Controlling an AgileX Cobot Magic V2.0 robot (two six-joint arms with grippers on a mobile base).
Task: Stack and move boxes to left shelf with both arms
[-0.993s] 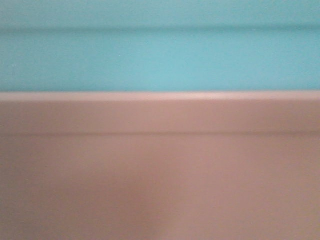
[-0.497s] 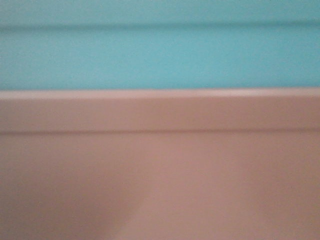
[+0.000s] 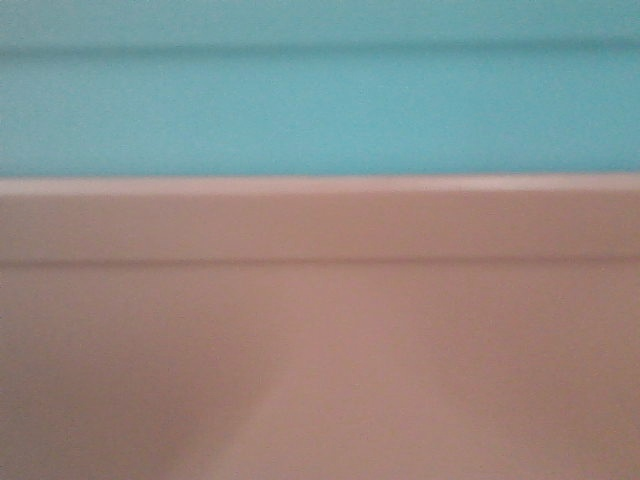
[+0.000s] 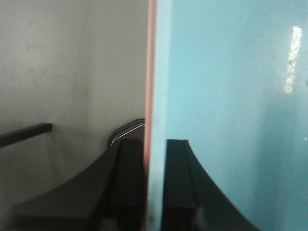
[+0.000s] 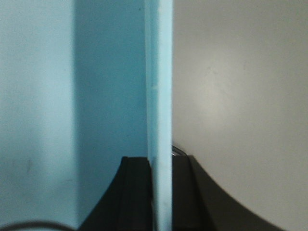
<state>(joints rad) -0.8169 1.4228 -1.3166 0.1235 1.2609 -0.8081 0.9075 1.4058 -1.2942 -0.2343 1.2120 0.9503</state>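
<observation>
The two boxes fill the front view, nested: the light blue box (image 3: 320,110) on top, the salmon pink box (image 3: 320,340) under it, both blurred and very close. In the left wrist view my left gripper (image 4: 155,178) is shut on the doubled side wall, with the pink rim (image 4: 150,72) outside and the blue box (image 4: 231,106) inside. Over in the right wrist view my right gripper (image 5: 161,192) is shut on the opposite wall of the blue box (image 5: 159,86); no pink shows there. The left shelf is out of view.
A pale grey surface (image 4: 72,62) lies beyond the boxes in both wrist views. A dark bar (image 4: 26,134) crosses the left edge of the left wrist view. The boxes block everything ahead in the front view.
The line between the blue and pink boxes has crept slightly upward in the front view, and the shadow on the pink wall has shifted. Both grips are unchanged.
</observation>
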